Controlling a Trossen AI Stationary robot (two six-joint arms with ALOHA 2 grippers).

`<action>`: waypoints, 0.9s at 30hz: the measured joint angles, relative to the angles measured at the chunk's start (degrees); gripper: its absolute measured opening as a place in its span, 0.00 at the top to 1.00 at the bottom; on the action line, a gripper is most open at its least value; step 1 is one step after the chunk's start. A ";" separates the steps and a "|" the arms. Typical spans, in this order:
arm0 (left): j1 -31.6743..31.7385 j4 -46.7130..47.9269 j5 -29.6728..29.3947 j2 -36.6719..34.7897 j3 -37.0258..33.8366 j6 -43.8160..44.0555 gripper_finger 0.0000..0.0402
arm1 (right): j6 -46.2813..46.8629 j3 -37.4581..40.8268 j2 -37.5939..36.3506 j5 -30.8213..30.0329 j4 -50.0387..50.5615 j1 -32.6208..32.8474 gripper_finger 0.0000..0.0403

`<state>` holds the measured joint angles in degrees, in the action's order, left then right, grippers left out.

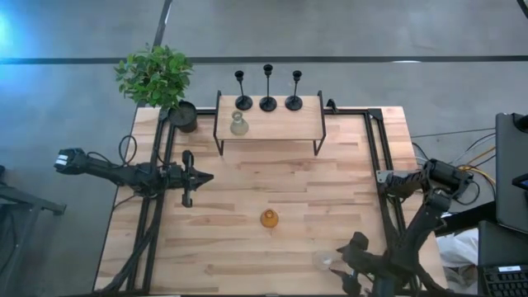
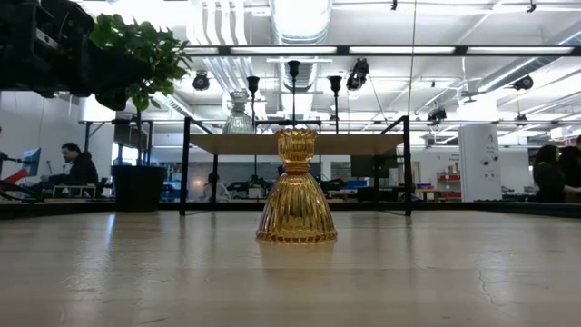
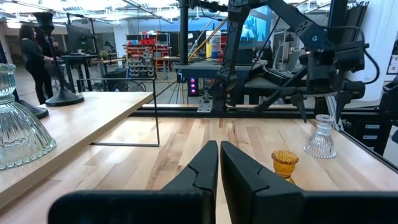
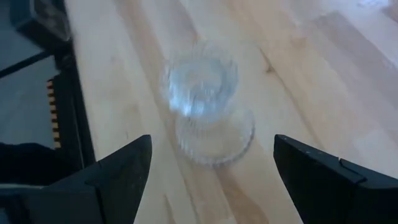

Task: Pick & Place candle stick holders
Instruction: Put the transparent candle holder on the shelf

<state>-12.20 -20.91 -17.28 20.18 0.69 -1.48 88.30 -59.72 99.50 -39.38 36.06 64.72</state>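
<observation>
Three black candle stick holders [image 1: 268, 87] stand in a row on their round bases at the far edge of a raised wooden shelf [image 1: 280, 124]; they also show in the low view [image 2: 293, 82]. My left gripper [image 1: 206, 176] is shut and empty over the table's left middle, and it also shows in the left wrist view [image 3: 219, 155]. My right gripper [image 4: 211, 140] is open near the table's near right corner [image 1: 340, 266], just above a clear glass vase [image 4: 208, 106]. Its fingers stand on either side of the vase without touching it.
An amber glass vase [image 1: 269, 219] stands mid-table toward the near side. A greenish glass vase [image 1: 238, 124] stands on the shelf's left part. A black pot with a green plant [image 1: 183, 115] stands at the far left. Black rails [image 1: 379, 165] run along the table's sides.
</observation>
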 joint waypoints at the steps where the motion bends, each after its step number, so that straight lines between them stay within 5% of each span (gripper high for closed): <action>1: -0.01 0.00 0.00 0.00 0.00 -0.02 0.94 | -0.21 0.76 0.00 -0.63 -1.03 0.72 0.19; 9: 0.00 0.00 0.01 0.00 0.00 -0.01 0.94 | -6.33 7.96 0.00 -1.69 -17.49 2.42 0.19; 27: -0.01 0.00 0.01 0.00 -0.02 -0.01 0.94 | -19.72 12.33 0.00 -5.81 -27.98 -1.46 0.19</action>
<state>-12.21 -20.91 -17.27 20.18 0.67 -1.48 68.59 -47.40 99.50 -45.19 8.08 63.26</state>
